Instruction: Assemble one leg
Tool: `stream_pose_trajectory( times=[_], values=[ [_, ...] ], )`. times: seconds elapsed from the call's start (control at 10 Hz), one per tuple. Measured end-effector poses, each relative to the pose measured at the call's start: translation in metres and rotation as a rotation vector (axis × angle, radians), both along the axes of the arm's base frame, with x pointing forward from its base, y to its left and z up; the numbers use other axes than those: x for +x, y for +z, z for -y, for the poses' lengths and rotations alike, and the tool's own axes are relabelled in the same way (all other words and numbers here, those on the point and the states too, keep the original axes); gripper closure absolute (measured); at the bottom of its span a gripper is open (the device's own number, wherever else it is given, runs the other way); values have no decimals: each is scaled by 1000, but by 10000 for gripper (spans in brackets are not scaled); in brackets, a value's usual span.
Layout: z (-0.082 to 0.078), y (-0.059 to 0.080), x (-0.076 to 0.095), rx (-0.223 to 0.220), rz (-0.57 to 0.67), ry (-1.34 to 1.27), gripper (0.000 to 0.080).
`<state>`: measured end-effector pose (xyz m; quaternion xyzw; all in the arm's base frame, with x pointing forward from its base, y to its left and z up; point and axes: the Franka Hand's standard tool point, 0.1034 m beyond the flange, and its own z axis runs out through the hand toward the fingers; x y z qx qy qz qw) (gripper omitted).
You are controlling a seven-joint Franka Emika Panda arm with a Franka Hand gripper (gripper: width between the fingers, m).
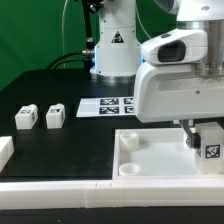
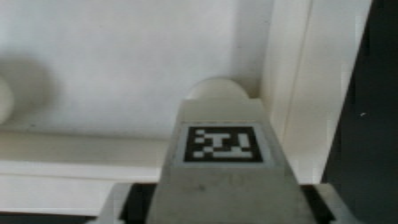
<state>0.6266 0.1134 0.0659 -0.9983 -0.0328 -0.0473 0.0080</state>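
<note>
My gripper (image 1: 207, 147) is shut on a leg (image 1: 213, 150), a white block with a black-and-white tag, and holds it over the near-right part of the large white tray-like piece (image 1: 158, 156). In the wrist view the leg (image 2: 226, 145) runs out from between my fingers (image 2: 137, 203), tag towards the camera. Its rounded end lies close to the tray's raised side wall (image 2: 295, 60); I cannot tell whether it touches the tray. Two more legs (image 1: 25, 117) (image 1: 54, 115) lie on the black table at the exterior view's left.
The marker board (image 1: 108, 104) lies behind the tray, in front of the arm's base. A white part (image 1: 5, 150) sticks in at the exterior view's left edge. A white rail (image 1: 60, 190) runs along the table's front. A round corner socket (image 1: 130, 168) sits in the tray's near-left corner.
</note>
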Motion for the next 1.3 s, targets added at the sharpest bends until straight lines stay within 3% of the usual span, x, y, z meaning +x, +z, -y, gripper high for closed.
stream_pose_trajectory(
  times=[0.4,0.8,1.3],
  values=[
    [0,0,0,13,-1,-95,508],
    [3,-1,-1,91,-26,-684,507],
    [-1,-1,-3,149,-51,-1297,507]
  ],
)
